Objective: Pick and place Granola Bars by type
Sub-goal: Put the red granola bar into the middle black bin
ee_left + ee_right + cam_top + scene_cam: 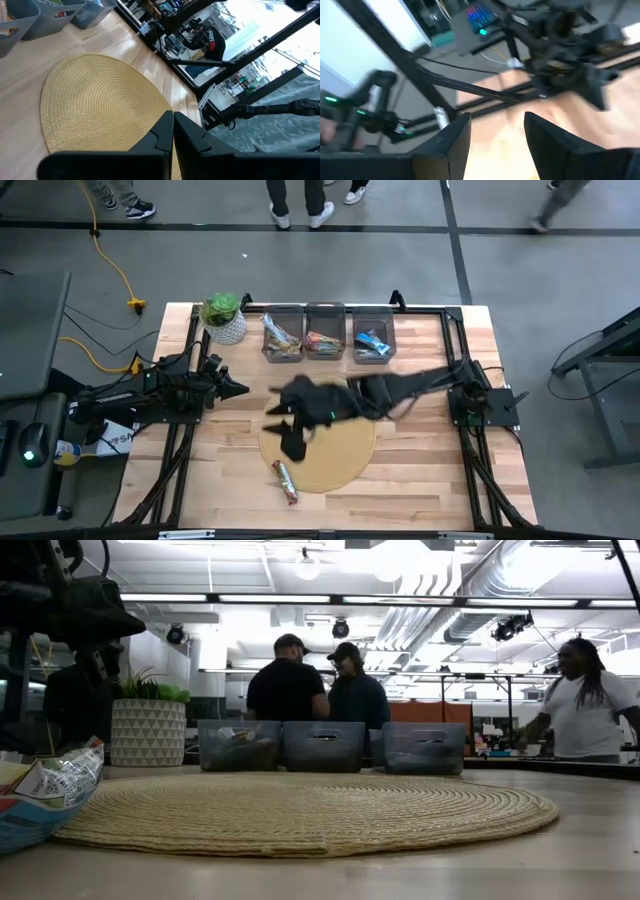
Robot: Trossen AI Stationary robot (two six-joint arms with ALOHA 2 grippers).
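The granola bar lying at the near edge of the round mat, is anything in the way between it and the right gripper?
Nothing visible blocks it. The granola bar lies alone at the mat's near edge. The right gripper, open and empty, hangs above the mat just behind the bar. The left gripper waits off to the side.

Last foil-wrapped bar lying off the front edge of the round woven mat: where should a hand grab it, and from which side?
Grip the foil-wrapped granola bar across its narrow width at mid-length, coming straight down. It lies flat on the wooden table, slanted, beside the round woven mat, so turn the fingers square to its long axis. The open right hand is nearer.
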